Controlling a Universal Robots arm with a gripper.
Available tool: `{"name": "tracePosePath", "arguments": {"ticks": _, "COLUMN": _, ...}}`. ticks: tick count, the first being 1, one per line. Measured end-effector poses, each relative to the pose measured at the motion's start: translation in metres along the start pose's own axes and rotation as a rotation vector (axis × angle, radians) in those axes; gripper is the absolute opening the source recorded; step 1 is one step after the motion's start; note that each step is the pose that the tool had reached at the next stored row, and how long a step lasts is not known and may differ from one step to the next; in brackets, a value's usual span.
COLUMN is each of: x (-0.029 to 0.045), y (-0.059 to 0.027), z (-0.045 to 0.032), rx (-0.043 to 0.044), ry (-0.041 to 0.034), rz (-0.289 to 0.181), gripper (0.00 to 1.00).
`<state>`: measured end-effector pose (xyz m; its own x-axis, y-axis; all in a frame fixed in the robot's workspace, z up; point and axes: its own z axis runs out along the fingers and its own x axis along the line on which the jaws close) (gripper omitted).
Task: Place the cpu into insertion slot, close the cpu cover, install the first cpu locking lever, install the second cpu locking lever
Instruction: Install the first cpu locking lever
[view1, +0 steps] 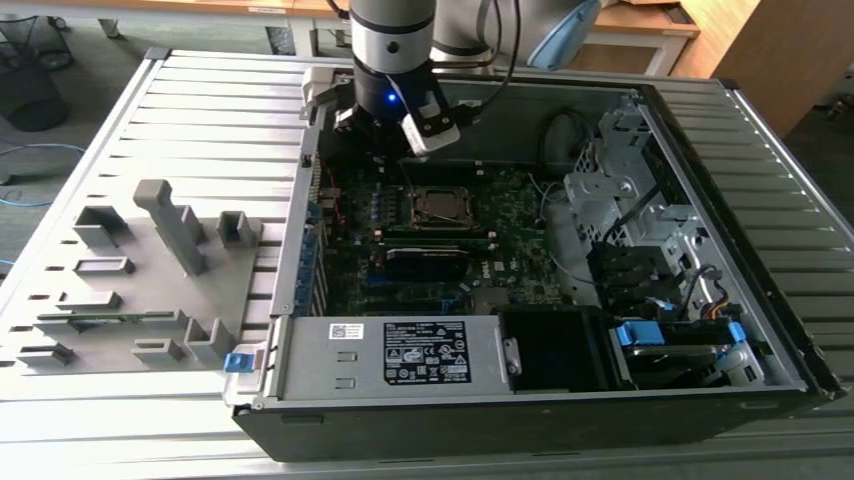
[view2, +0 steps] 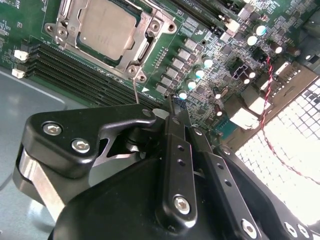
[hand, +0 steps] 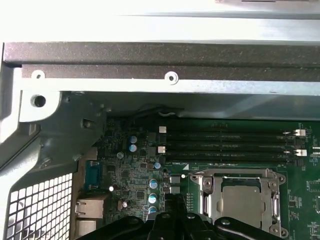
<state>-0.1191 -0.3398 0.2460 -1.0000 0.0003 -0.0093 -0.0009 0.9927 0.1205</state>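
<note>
Claw: the black two-finger gripper (view1: 390, 148) is hovering at upper centre of the exterior view, its fingers pressing together with nothing visibly between them.
Cpu: the cpu (view1: 441, 207), a small flat square chip with a dull silver-grey top, is sitting in its socket at mid-frame.
Cover: the cpu cover (view2: 150, 35), a thin silvery metal frame plate, is lying flat around the chip.
Relation: the cpu is lying lower in the frame, toward the exterior view's right of the claw, near it but apart.

Legible text — "DELL" on the motherboard

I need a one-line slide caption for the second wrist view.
Black end effector above the green motherboard, near the dull silver square cpu seated under its silvery metal cpu cover.
</note>
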Motion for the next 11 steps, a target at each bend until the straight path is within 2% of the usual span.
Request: {"name": "tracePosePath", "arguments": {"ticks": 11, "x": 0.0009, "y": 0.0053, "z": 0.0018, "rx": -0.0031, "ry": 0.0001, "rz": 0.000, "gripper": 0.11}}
